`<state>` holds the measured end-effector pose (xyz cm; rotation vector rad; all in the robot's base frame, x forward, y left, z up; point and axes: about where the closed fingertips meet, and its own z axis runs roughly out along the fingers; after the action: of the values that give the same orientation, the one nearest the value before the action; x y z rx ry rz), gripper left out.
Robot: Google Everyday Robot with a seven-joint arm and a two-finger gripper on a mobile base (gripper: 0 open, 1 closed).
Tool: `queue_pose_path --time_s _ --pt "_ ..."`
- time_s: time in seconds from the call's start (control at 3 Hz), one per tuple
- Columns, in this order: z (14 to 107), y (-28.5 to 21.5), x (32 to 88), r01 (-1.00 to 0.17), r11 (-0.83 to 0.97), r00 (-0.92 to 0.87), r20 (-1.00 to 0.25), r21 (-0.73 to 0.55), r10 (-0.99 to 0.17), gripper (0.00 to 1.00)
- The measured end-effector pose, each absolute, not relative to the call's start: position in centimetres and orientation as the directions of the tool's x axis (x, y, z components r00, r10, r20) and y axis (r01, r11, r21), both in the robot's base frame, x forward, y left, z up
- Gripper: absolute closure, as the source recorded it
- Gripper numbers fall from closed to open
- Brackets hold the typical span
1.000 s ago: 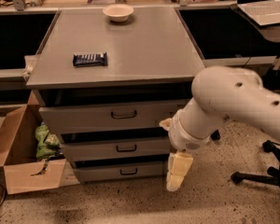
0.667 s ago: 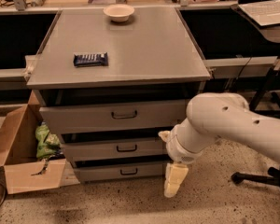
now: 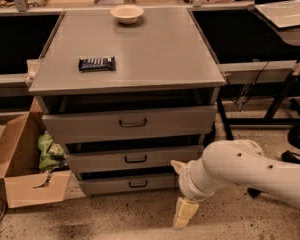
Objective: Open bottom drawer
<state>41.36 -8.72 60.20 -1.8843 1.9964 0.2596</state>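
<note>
The bottom drawer [image 3: 125, 184] is the lowest and shallowest of three grey drawers in the cabinet, with a small dark loop handle [image 3: 138, 184]. It stands slightly out, like the two above it. My gripper [image 3: 184, 214] hangs from the white arm [image 3: 240, 171] low to the floor, pointing down. It is just right of and below the drawer's right end, apart from the handle. It holds nothing.
The cabinet top [image 3: 155, 59] carries a dark snack bar [image 3: 97, 63] and a cream bowl [image 3: 127, 13]. An open cardboard box [image 3: 25, 179] with a green bag [image 3: 50, 151] sits on the floor to the left. Dark chair legs [image 3: 297, 134] stand at right.
My arm has swung lower and further left, bringing the gripper down toward the floor beside the bottom drawer. The drawers have not moved.
</note>
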Motion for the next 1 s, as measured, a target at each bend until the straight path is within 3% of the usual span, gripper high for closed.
queue_pose_path --time_s 1.0 --pt "54.3 -9.2 42.5 -0.988 0.132 -0.085 -0.436 -0.078 -0.896 0.00"
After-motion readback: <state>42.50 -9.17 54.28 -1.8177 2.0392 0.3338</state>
